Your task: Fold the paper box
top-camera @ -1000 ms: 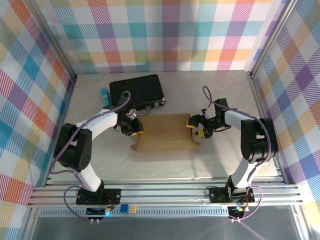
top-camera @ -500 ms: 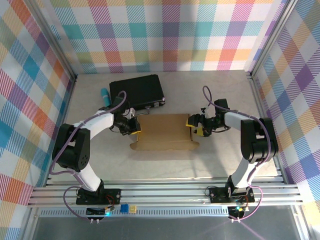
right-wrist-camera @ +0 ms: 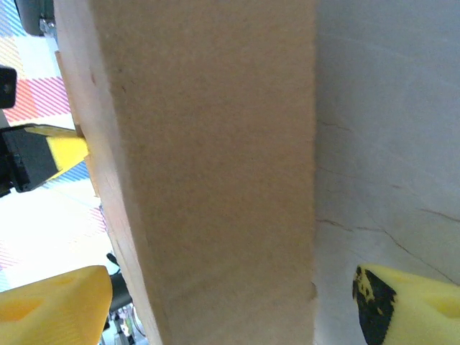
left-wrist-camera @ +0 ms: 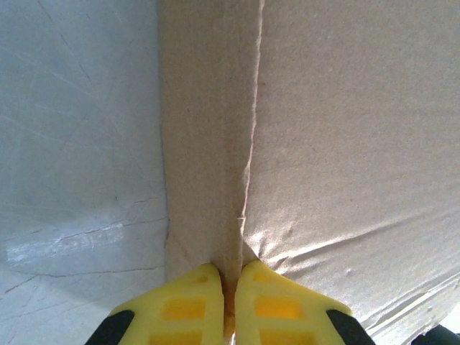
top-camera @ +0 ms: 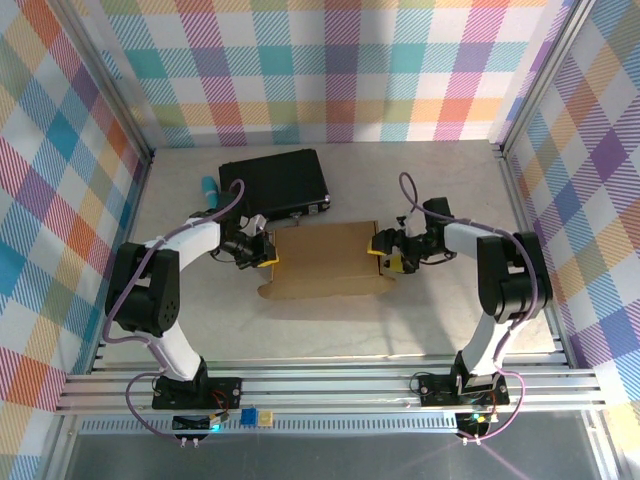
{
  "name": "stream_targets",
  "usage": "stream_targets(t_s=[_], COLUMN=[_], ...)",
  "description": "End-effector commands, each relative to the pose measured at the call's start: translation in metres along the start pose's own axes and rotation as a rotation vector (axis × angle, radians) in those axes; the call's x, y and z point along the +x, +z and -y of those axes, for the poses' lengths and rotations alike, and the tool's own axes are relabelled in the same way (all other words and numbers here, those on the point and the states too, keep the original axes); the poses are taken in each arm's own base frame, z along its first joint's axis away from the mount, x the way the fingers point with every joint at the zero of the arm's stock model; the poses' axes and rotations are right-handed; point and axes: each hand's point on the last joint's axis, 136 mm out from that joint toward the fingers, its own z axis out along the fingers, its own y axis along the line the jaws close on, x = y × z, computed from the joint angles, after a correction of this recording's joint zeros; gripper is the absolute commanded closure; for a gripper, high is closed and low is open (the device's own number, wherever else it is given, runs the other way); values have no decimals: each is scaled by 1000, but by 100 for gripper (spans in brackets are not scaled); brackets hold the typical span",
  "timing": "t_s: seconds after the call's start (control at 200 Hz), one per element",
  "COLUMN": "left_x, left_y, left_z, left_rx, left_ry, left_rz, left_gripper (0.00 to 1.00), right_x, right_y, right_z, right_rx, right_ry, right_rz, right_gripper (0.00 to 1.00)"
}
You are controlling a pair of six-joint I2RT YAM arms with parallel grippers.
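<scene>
The left gripper (top-camera: 262,254) is pinched tight on the left edge of the paper box (top-camera: 325,260). The box lies between both grippers. The right gripper (top-camera: 386,256) is spread wide, straddling the opposite wall.

Brown cardboard paper box (top-camera: 325,258), folded flat-topped, mid-table, front flap out.
</scene>
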Motion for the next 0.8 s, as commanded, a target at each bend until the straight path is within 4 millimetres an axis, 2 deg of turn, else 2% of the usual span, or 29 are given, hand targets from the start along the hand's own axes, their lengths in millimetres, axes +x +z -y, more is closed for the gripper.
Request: stream_targets(t_s=[0.0, 0.26, 0.51, 0.64, 0.725, 0.795], left_x=[35, 32, 10, -8, -24, -38], left_y=[20, 22, 8, -11, -33, -59], left_z=[-87, -86, -62, -40, -21, -4], left_rx=[-315, -302, -241, -192, -158, -132], left_ry=[-108, -114, -94, -85, -70, -56], left_rz=[-121, -114, -31, 55, 145, 256], left_gripper=[94, 93, 84, 73, 66, 58], right_x=[-7, -15, -16, -14, -13, -14], right_y=[12, 17, 13, 14, 12, 8], right_z=[-12, -37, -46, -41, -40, -43], right_rx=[-76, -172, -186, -152, -121, -108], right_ry=[-33, -14, 69, 182, 244, 287], right_rz=[-21, -34, -22, -49, -59, -58], right_gripper=[14, 21, 34, 53, 55, 55])
